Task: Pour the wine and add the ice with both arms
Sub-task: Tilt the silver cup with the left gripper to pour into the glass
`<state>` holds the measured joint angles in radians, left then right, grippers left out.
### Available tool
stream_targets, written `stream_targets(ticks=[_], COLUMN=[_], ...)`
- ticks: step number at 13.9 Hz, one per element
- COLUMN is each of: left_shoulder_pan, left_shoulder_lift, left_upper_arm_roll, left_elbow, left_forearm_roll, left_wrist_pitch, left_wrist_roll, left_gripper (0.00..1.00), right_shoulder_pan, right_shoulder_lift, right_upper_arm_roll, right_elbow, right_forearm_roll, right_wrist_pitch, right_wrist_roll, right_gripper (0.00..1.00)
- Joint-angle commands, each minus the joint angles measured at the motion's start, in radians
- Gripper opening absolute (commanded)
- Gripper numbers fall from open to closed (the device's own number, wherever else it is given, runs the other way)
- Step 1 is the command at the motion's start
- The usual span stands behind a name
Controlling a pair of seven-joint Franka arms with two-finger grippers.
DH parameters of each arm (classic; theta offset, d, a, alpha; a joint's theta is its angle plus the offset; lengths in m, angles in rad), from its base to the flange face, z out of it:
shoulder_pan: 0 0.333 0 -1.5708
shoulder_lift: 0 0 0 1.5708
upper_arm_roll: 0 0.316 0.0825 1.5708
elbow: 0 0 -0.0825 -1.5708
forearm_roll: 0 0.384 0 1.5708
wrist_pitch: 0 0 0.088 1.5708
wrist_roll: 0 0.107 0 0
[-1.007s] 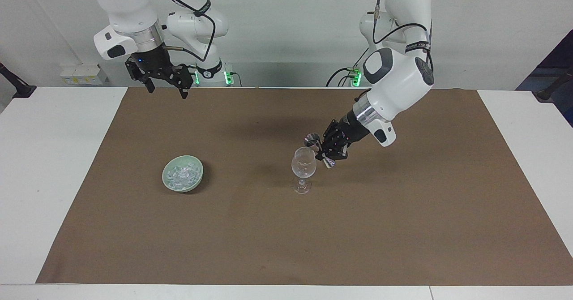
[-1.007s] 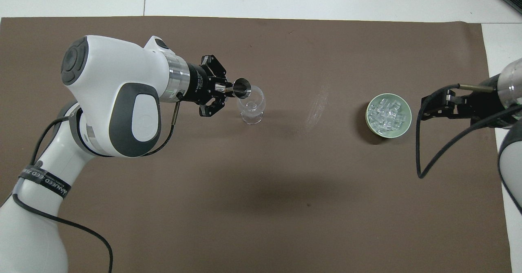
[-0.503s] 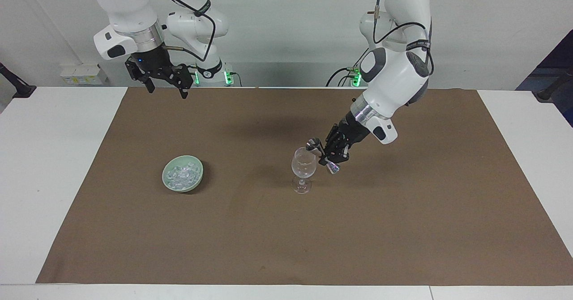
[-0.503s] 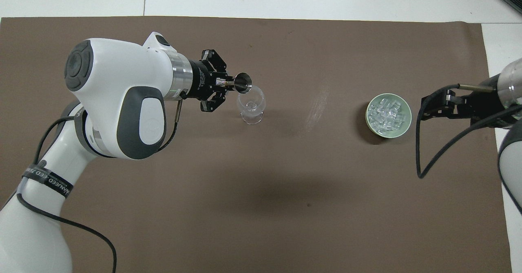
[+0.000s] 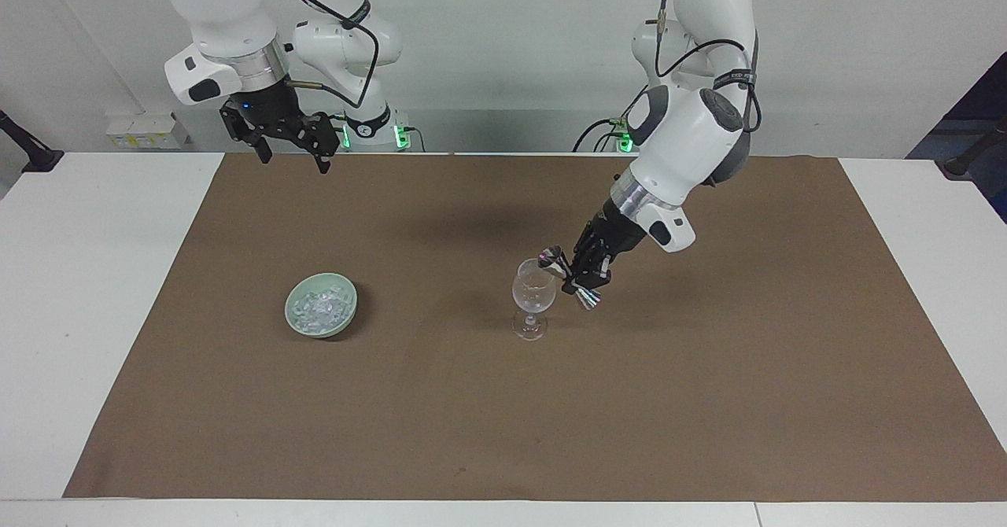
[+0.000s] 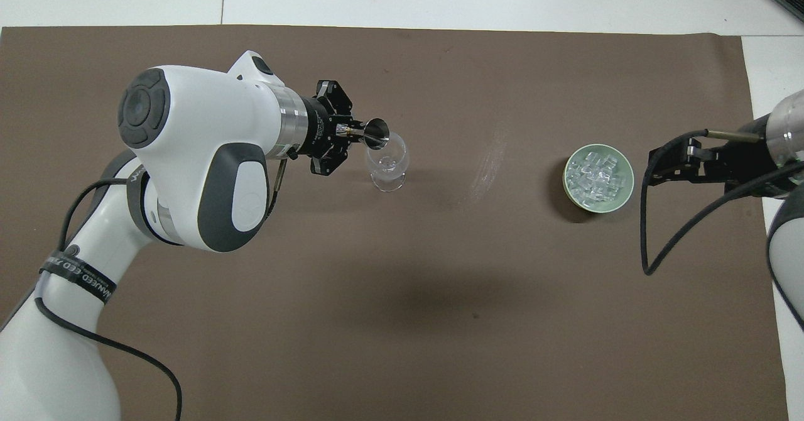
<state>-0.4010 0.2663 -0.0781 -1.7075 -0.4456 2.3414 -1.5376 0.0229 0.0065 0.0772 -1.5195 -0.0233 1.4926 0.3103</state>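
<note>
left end effector [image 5: 580,273]: squeezes a shiny metal measuring cup [image 5: 552,259], tipped over the clear wine glass [image 5: 533,297]
right end effector [image 5: 292,143]: wide open, holds nothing, waits up high

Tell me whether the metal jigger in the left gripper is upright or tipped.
Tipped. The left gripper holds the jigger slanted, one cone mouth leaning over the wine glass rim, the other cone pointing down and away.
</note>
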Motion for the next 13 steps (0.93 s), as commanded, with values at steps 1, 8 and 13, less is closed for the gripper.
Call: stream_targets(ticks=[1,8,13], left_shoulder_pan=[-0.028,-0.03,-0.047], left_shoulder_lift=[-0.01,-0.01,-0.01], left_upper_arm_roll=[0.015,0.014,0.015], left_elbow=[-0.024,-0.023,-0.023], left_forearm_roll=[0.057,0.154,0.192], left_wrist_pitch=[0.044,0.052,0.061], left_wrist_roll=[-0.024,-0.024,-0.024], left_gripper=[0.0,0.0,0.0], right_shoulder_pan=[-0.017,-0.017,-0.017], right_shoulder_lift=[-0.003,-0.003,-0.003], right_upper_arm_roll=[0.007,0.007,0.007], right_elbow=[-0.002,-0.004,-0.002], right_forearm_roll=[0.02,0.02,0.02], right_wrist_pitch=[-0.002,-0.002,-0.002], right_wrist_roll=[-0.016,-0.016,-0.016], right_gripper=[1.0,1.0,1.0])
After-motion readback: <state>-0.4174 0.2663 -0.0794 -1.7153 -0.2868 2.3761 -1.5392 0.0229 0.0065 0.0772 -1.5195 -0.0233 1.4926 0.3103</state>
